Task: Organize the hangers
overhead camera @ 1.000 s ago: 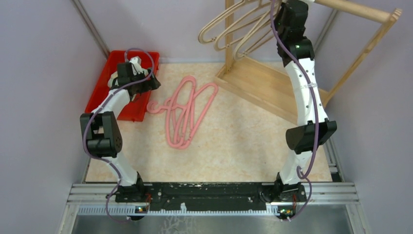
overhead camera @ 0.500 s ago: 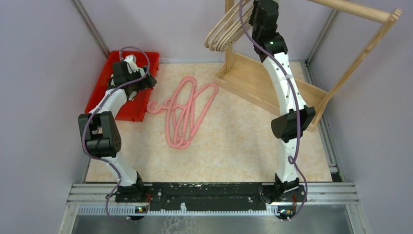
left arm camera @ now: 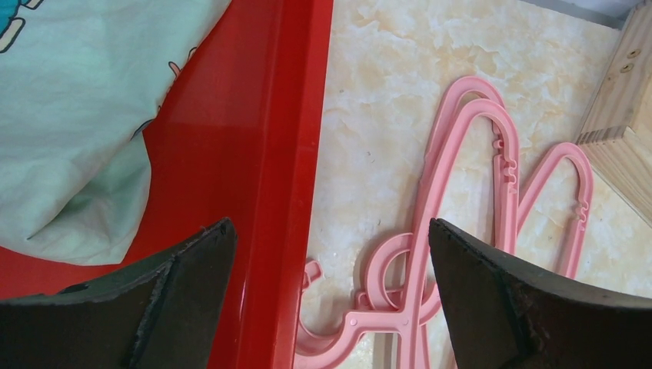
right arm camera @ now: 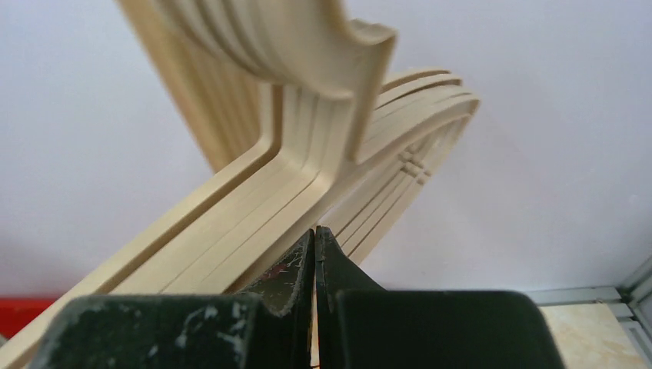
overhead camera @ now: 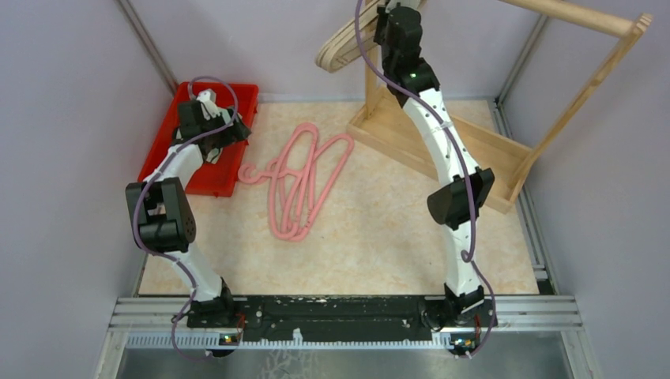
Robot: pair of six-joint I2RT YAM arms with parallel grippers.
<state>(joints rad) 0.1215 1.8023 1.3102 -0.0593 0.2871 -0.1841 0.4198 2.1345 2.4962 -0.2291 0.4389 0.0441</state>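
Several pink hangers (overhead camera: 300,178) lie in a tangled pile on the table; they also show in the left wrist view (left arm camera: 503,165). My left gripper (overhead camera: 229,133) (left arm camera: 330,292) is open and empty, above the right rim of the red bin, just left of the pink hooks. Several beige hangers (overhead camera: 348,46) (right arm camera: 307,154) hang bunched together at the top of the wooden rack. My right gripper (overhead camera: 393,17) (right arm camera: 316,238) is shut with nothing between the jaws. It is raised high, and its tips are against the beige bunch.
A red bin (overhead camera: 167,154) (left arm camera: 284,154) at the back left holds a pale green cloth (left arm camera: 77,115). The light wooden rack (overhead camera: 442,146) stands at the back right, with a tray-like base and a slanted upright. Purple walls close in the table.
My right arm has swung left along the top of the rack, and the beige hangers have slid left and bunched tighter. My left gripper has barely moved.
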